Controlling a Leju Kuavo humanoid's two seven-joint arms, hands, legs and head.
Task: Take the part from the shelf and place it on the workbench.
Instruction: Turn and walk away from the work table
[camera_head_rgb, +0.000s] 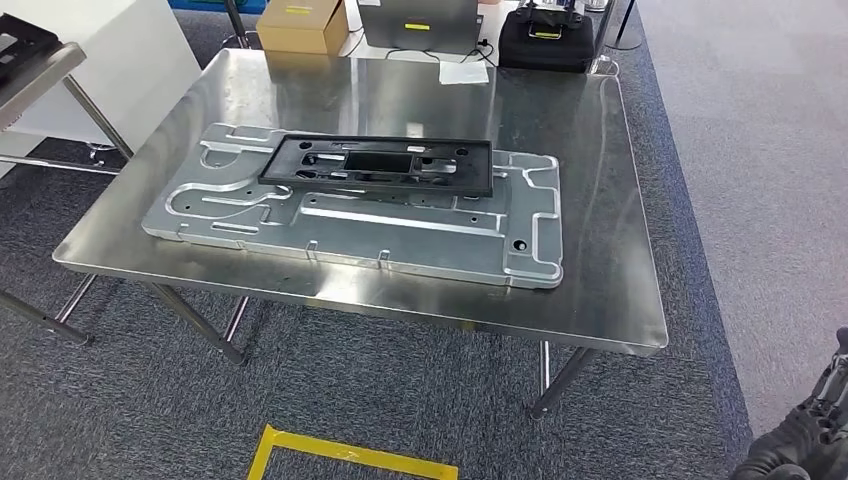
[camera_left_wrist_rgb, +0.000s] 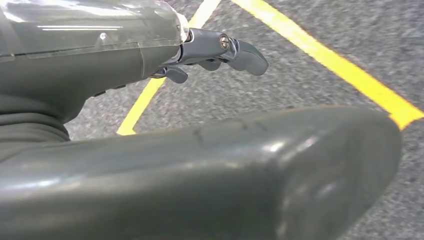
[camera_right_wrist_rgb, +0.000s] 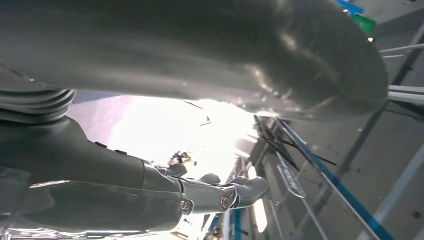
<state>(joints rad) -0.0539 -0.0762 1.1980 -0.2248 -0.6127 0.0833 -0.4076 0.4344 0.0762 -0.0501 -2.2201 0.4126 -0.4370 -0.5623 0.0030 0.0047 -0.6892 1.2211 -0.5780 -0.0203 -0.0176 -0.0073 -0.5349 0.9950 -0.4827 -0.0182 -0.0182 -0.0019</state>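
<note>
A workshop or robot test floor. A steel bench (camera_head_rgb: 600, 300) on tube legs stands mid-frame on grey carpet (camera_head_rgb: 760, 150), carrying a machined metal plate (camera_head_rgb: 400, 235). Yellow tape (camera_head_rgb: 350, 457) marks the floor at the lower edge. At the top sit a cardboard box (camera_head_rgb: 303, 24) and a black case (camera_head_rgb: 547, 40). Shelf racking (camera_right_wrist_rgb: 350, 165) with blue rails shows in the right wrist view.

Grey ribbed cover; thick grey thumb (camera_left_wrist_rgb: 210, 175); darker, seemingly screw-jointed fingers (camera_left_wrist_rgb: 240, 52).
</note>
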